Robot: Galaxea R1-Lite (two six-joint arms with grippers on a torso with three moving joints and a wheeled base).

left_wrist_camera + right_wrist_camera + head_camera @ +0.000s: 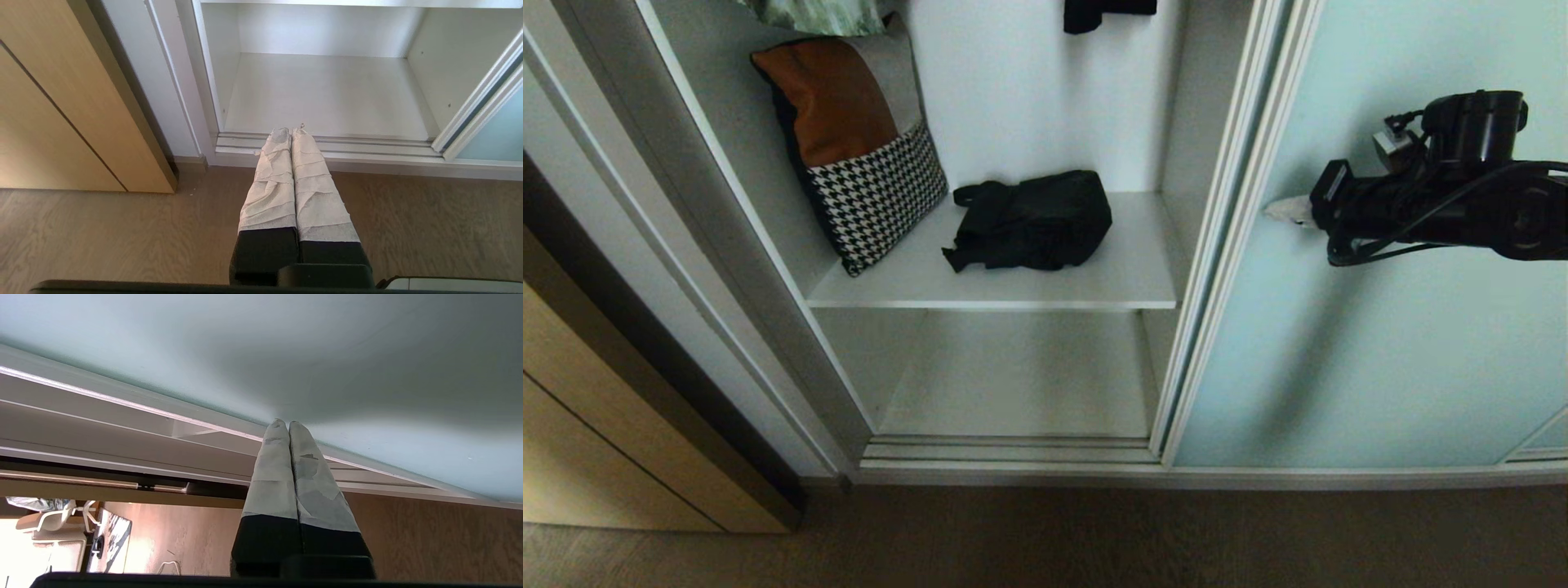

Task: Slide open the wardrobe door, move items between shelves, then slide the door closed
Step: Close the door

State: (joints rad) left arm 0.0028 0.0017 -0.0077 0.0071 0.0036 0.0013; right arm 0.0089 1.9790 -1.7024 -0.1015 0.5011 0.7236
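I see the frosted aqua sliding wardrobe door (1380,327) slid aside, its white frame edge bounding the open compartment. My right gripper (1286,211) reaches level across the glass, taped fingers pressed together, empty. The soft black bundle (1029,220) lies on the matte white shelf (1094,282) left of that door.

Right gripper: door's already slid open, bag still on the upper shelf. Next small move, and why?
Probably pull the right gripper off the frosted sliding door and swing it left toward the black bag. The jaws are shut and empty against the glass, the compartment stands open, and the bag lies beside the cushion with the lower shelf bare.
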